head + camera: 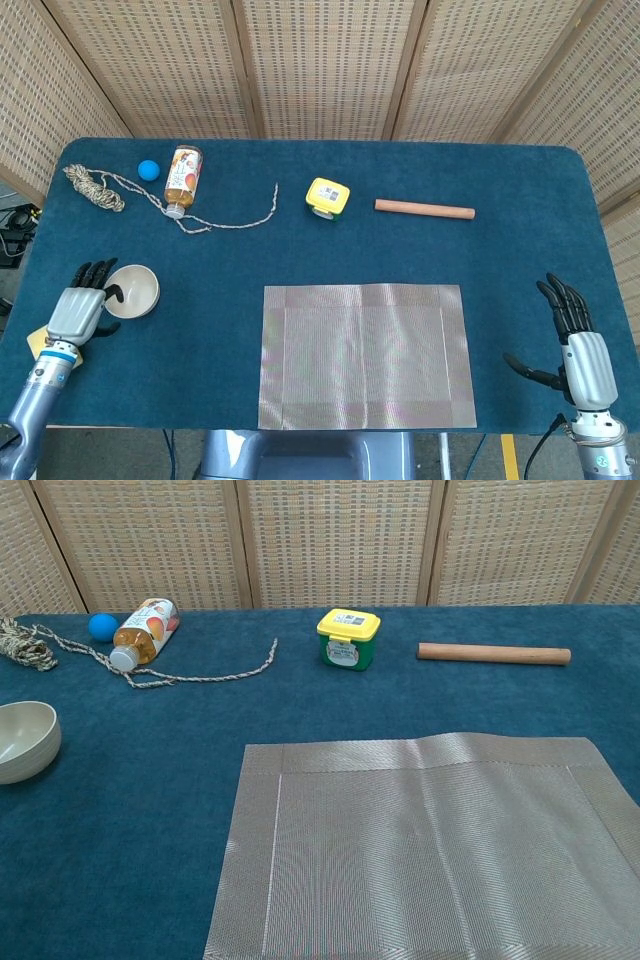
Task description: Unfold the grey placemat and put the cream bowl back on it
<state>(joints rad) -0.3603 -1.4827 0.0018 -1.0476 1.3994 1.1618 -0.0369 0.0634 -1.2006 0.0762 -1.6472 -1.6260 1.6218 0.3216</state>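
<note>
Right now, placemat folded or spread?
Spread. The grey placemat lies flat as one full rectangle, its border visible on all sides in the head view; nothing is on it.

Open cloth between bowl and mat; clutter sits along the far edge.

The grey placemat (pixel 366 355) lies flat at lower centre, with bare blue table (pixel 210 320) between it and the cream bowl (pixel 133 290) at lower left. Across the upper frame stand the rope (pixel 150 195), blue ball (pixel 148 169), bottle (pixel 181 178), yellow-lidded tub (pixel 327 196) and wooden rod (pixel 424 209), all well apart from the mat.
</note>
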